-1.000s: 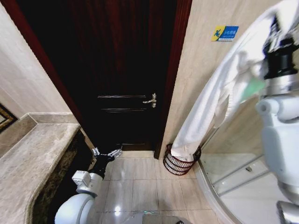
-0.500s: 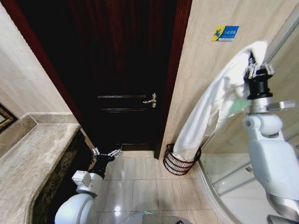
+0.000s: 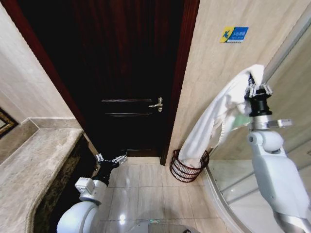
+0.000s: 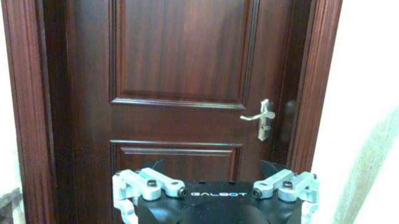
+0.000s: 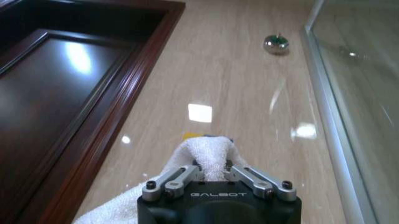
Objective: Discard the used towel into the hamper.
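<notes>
Left gripper (image 3: 111, 159), fingers spread and empty, is parked low, left of the hamper (image 3: 187, 168), facing the dark door (image 4: 181, 88); the left wrist view shows the door's handle (image 4: 262, 117). Right gripper (image 3: 256, 88), raised above the hamper, pinches the white towel (image 3: 214, 121); the right wrist view shows the fold clamped between its fingers (image 5: 179, 178). The towel's lower end hangs inside the hamper, which stands on the floor at the wall right of the door.

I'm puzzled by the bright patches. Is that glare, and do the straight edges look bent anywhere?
Right wrist view: lamp glare on the glossy door and the tiled wall beyond the towel. Head view: door frame and walls lean outward, a wide-lens effect.
</notes>
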